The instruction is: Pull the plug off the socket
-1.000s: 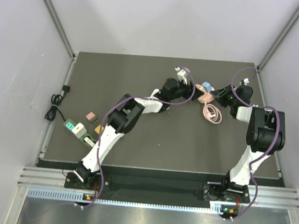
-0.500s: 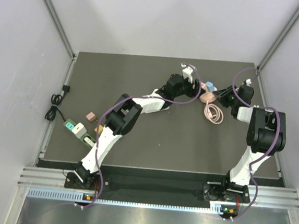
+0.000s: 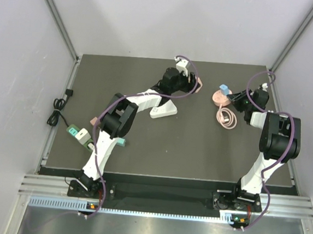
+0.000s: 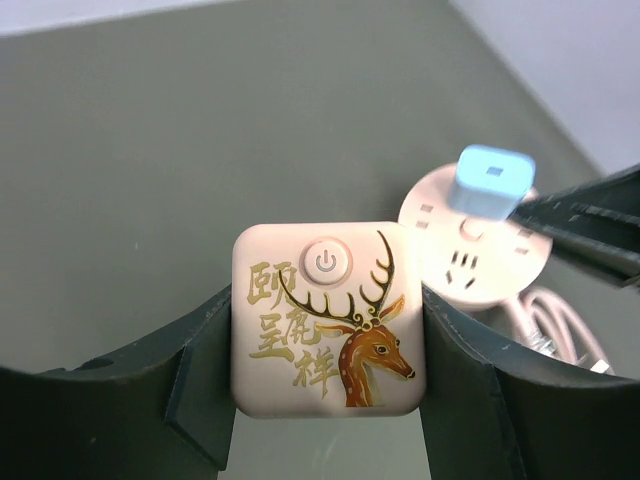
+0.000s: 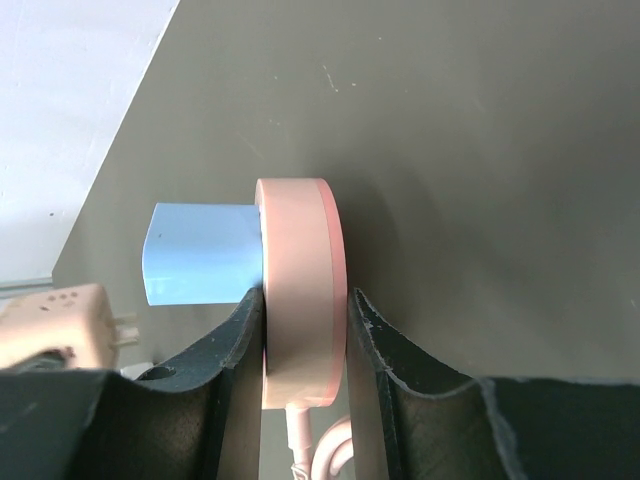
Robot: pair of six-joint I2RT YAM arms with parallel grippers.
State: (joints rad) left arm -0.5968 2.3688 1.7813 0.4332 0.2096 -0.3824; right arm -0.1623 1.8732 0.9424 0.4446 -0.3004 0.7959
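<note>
Left fingers (image 4: pixel 200 385) clamped on pink square deer-printed plug (image 4: pixel 328 325), held apart, left of round pink socket (image 5: pixel 297 290). Right fingers (image 5: pixel 232 385) clamped on socket rim; small blue plug (image 5: pixel 200 252) seated in it.

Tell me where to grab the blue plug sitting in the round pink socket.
Grip the blue plug by the flat sides of its boxy body, the part standing proud of the socket face. Come in from the face side, along the plug's axis: the right hand clamps the socket's rim, so the edges are taken.

Smooth pink plastic plug (image 4: pixel 328 320), smooth plastic socket (image 4: pixel 472 262), matt scuffed table (image 4: pixel 150 150)
</note>
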